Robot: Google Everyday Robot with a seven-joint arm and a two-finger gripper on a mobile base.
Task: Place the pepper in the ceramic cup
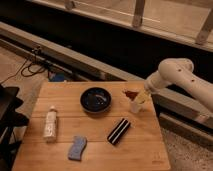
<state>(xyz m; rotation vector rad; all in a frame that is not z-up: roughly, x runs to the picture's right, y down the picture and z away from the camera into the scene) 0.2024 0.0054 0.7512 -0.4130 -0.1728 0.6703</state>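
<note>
Single camera view, high and in front of the rectangular light wooden table, angled down and across it toward a dark wall and railing behind. Middle distance: whole tabletop in frame, floor visible either side. White robot arm enters from right; its gripper sits over the table's far right edge.

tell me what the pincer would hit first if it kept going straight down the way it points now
Probably the ceramic cup: the pincer, holding the pepper, points down just above the cup's rim. Depth is unclear, so it might land slightly off on the wooden table.
</note>
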